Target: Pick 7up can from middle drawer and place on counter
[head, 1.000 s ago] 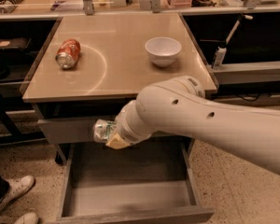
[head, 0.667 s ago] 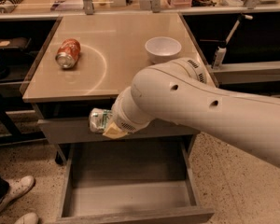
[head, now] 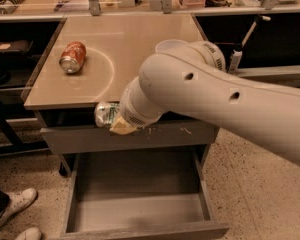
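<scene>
The 7up can (head: 105,114), green and silver, is held in my gripper (head: 115,120) just in front of the counter's near edge, above the drawers. The big white arm hides most of the gripper. The counter (head: 125,49) is a glossy tan top behind and above the can. The middle drawer (head: 140,199) stands pulled open below, its grey floor bare. The can is clear of the drawer and level with the counter edge.
An orange-red soda can (head: 73,57) lies on its side at the counter's left. A white bowl (head: 168,46) sits at the right, partly hidden by my arm. A grey drawer front with white scuffs (head: 130,136) is under the counter. Someone's shoes (head: 12,209) are at lower left.
My arm has risen with the can, which has moved from in front of the drawer front up to the counter's edge.
</scene>
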`<action>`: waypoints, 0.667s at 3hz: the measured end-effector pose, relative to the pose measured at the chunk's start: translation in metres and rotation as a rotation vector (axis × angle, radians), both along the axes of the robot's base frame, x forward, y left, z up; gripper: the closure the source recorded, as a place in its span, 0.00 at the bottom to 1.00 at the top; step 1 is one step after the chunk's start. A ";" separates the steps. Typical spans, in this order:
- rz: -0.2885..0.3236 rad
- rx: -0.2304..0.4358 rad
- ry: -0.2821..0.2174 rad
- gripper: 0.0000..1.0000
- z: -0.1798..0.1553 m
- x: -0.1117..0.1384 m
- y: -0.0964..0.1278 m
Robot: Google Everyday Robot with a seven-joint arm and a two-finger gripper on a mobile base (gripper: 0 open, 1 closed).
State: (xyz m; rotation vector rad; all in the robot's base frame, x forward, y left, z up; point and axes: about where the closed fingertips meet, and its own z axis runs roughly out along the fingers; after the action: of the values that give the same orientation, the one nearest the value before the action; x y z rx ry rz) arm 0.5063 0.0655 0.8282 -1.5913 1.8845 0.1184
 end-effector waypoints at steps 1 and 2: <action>0.002 -0.001 -0.030 1.00 0.034 0.030 0.000; 0.003 0.010 -0.043 1.00 0.057 0.069 0.002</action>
State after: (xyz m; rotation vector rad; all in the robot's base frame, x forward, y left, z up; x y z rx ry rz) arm 0.5751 0.0676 0.8857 -1.5777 1.8456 0.0937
